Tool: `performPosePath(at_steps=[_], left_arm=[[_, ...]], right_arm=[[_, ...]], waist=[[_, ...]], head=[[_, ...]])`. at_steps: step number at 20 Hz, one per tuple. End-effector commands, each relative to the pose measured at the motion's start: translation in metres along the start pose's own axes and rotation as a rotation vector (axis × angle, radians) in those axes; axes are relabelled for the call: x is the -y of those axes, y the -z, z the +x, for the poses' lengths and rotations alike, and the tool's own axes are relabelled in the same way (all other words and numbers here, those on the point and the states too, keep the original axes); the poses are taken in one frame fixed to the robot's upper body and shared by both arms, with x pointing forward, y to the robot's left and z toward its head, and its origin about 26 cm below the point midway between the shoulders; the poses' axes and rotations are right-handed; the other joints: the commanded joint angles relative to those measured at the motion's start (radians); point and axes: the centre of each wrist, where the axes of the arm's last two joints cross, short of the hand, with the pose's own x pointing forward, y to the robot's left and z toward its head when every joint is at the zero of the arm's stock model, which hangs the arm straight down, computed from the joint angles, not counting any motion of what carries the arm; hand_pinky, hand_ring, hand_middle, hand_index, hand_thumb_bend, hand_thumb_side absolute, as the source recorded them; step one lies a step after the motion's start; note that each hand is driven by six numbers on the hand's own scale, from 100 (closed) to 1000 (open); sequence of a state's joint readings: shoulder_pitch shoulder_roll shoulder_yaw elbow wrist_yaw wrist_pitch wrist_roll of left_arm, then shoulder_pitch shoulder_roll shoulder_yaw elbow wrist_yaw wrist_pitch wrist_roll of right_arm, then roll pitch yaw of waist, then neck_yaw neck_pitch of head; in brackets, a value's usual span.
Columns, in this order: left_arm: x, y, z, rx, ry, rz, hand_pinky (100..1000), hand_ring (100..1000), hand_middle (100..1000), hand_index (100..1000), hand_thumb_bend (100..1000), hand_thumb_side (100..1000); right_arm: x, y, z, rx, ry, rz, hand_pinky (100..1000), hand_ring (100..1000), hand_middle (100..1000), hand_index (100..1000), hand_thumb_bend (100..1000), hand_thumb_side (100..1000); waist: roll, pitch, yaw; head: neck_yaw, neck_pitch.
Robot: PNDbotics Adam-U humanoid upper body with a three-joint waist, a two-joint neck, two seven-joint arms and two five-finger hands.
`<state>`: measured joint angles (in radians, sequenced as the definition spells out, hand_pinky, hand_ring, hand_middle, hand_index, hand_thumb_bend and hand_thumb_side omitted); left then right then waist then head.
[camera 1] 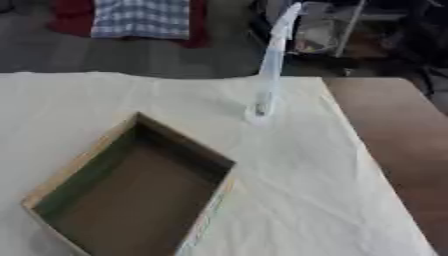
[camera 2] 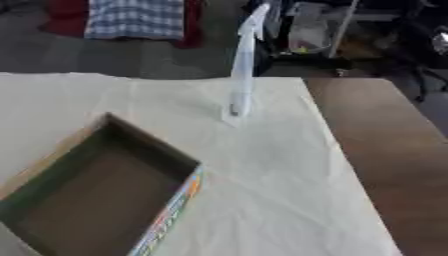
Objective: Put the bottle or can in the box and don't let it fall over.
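You're looking down at a tall, slim bottle [camera 1: 269, 70], pale and see-through with a whitish spout angling off its top. It's standing upright on the white cloth [camera 1: 297, 170], toward the table's far edge, well apart from the box [camera 1: 131, 185]. The box is sitting open at the near left, cardboard-brown inside, with a colourful printed stripe showing along its outer side. To the right, bare brown table [camera 2: 385, 150] is showing. Neither of your hands is appearing in either view, so I can't tell you how they're set.
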<state>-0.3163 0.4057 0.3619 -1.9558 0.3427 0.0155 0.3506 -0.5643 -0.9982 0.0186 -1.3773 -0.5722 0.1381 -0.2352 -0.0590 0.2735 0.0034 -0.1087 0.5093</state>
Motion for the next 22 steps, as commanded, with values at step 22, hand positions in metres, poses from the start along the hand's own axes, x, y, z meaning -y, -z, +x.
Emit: performPosePath(at_steps=[22], left_arm=[[0.007, 0.008, 0.01, 0.038, -0.009, -0.049, 1000, 1000, 1000, 747, 479, 554]], right_arm=[[-0.017, 0.031, 0.02, 0.076, -0.083, 0.187, 1000, 1000, 1000, 1000, 100, 530]], waist=[[-0.001, 0.004, 0.028]], head=[[-0.04, -0.002]])
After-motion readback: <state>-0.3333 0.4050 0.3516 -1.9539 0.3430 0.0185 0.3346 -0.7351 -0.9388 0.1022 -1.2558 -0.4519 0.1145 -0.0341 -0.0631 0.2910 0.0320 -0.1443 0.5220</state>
